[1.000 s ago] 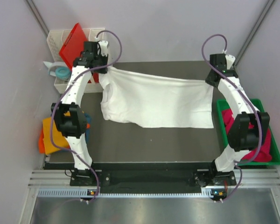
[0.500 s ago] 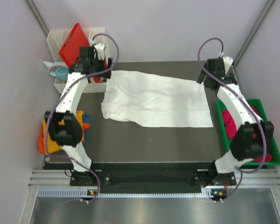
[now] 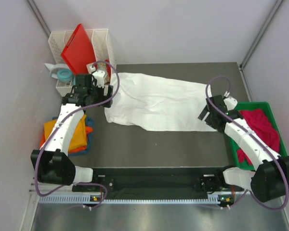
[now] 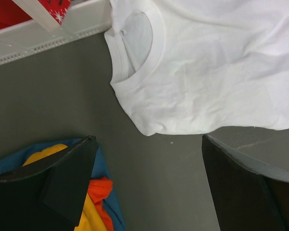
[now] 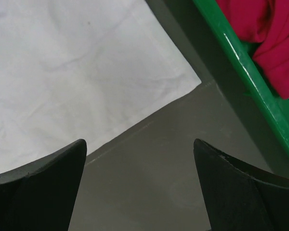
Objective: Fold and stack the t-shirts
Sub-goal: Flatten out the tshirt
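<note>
A white t-shirt (image 3: 159, 102) lies spread flat across the dark table, collar (image 4: 135, 53) to the left and hem corner (image 5: 198, 82) to the right. My left gripper (image 3: 105, 97) hovers open just off the collar end; in the left wrist view its fingers (image 4: 148, 144) frame bare table below the shirt's edge. At the hem's near right corner my right gripper (image 3: 206, 115) is also open and empty (image 5: 139, 144). Orange and blue t-shirts (image 3: 70, 132) are piled at the left edge (image 4: 98, 190). A magenta t-shirt (image 3: 260, 126) lies in the green bin (image 3: 238, 159).
A white rack (image 3: 105, 41) with a red plastic board (image 3: 79, 45) stands at the back left, a tape roll (image 3: 63, 74) beside it. The green bin's wall (image 5: 250, 82) runs close to the right gripper.
Both grippers have let go of the white t-shirt's far edge, opened, and drawn back toward the near side. The shirt has dropped flat onto the table.
</note>
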Robot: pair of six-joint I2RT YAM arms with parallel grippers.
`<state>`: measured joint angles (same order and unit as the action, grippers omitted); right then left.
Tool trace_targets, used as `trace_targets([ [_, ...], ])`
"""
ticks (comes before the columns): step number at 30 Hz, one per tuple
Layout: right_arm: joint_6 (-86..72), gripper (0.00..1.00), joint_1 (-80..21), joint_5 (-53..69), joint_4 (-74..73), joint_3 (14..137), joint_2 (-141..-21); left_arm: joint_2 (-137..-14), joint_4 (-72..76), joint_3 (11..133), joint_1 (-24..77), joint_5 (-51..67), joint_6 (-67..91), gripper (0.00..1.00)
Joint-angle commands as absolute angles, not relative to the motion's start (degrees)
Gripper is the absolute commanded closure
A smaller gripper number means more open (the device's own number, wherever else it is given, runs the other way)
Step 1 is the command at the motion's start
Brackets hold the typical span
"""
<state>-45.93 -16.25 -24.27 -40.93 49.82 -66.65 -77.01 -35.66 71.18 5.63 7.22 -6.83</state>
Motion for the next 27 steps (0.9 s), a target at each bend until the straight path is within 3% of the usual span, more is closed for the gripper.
trace_targets([
  [1,-51.0,0.09,-14.2,-28.1,-44.5,51.7,-69.5,-76.6,-33.9,70.8,5.7,9.8,-4.9,0.07],
  [9,-50.5,0.16,-9.1,-28.0,-43.0,48.4,-72.3,-77.0,-33.8,70.9,5.7,10.5,-4.7,0.08],
  [27,-47.4,0.18,-4.2,-27.9,-35.3,46.8,-83.3,-77.3,-33.7,68.6,5.7,11.1,-5.1,0.09],
])
